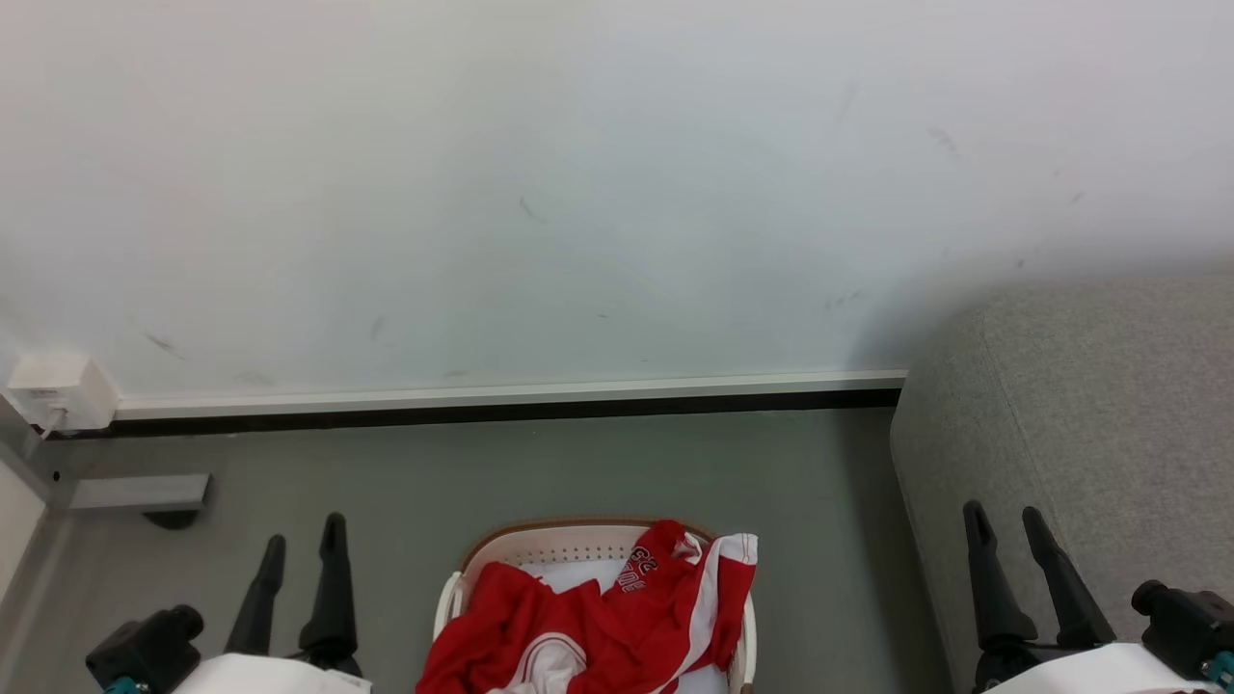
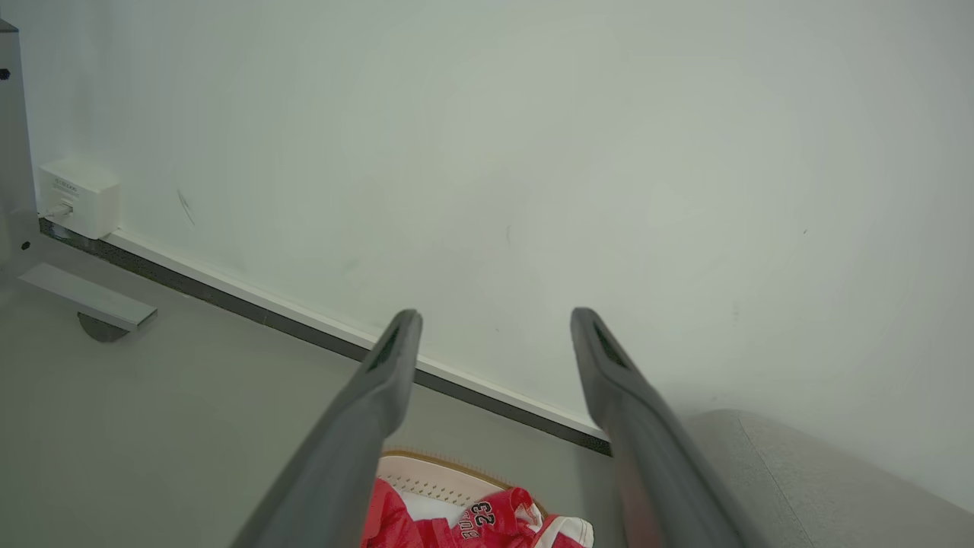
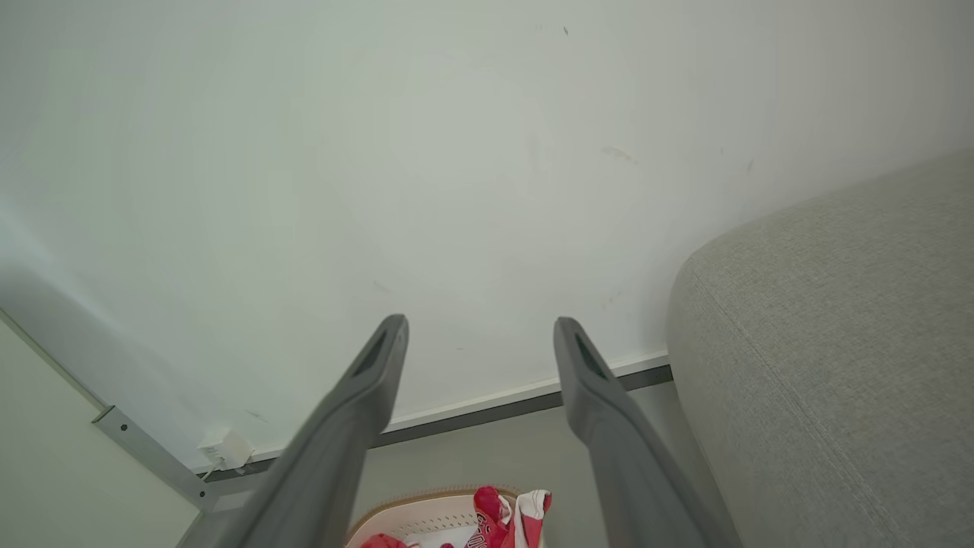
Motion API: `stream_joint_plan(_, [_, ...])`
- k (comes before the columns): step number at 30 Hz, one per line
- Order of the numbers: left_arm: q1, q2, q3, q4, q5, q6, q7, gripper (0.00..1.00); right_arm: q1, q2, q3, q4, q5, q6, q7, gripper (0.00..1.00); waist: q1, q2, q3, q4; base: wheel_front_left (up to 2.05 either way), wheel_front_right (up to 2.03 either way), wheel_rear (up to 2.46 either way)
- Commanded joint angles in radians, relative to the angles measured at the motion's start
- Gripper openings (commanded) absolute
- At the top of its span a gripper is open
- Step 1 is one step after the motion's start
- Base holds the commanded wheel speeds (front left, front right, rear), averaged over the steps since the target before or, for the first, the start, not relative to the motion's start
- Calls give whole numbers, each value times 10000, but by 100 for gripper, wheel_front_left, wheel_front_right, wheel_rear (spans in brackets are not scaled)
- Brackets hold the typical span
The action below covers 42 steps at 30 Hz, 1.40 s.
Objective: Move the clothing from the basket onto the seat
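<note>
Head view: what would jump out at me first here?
The bright red clothing heaped in the white basket, bottom centre. The big grey seat rises at the right. The left claw and right claw stand either side, both open, empty.

Head looks down; wrists face wall (image 1: 617, 193); all share basket (image 1: 564, 551).

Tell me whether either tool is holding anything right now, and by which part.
Nothing is held. The left tool and right tool are open and empty; the red jersey lies in the laundry basket, untouched.
</note>
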Motion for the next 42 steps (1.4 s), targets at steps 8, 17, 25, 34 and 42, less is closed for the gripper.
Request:
stream_joint_plan(8, [-31, 165, -79, -44, 1021, 35, -286, 100, -202, -134, 242, 36, -891, -12, -289, 100, 0, 0, 15, 3, 0, 0, 0])
stream_joint_plan(17, [10, 197, -119, -17, 1927, 24, -499, 100, -185, -112, 335, -42, -1664, -14, -507, 100, 0, 0, 14, -13, 0, 0, 0])
stream_joint_plan(25, [-1, 205, -160, -54, 2669, 29, -677, 100, -192, -84, 380, -83, -2255, -15, -688, 100, 0, 0, 12, -9, 0, 0, 0])
stream_joint_plan(34, [-5, 182, -143, -104, 3391, 1, -883, 100, -193, -41, 428, -142, -2803, -17, -881, 100, 0, 0, 11, -3, 0, 0, 0])
stream_joint_plan(42, [10, 142, -103, -147, 4009, -39, -1030, 100, -202, -32, 501, -151, -3292, -18, -1037, 100, 0, 0, 13, -22, 0, 0, 0])
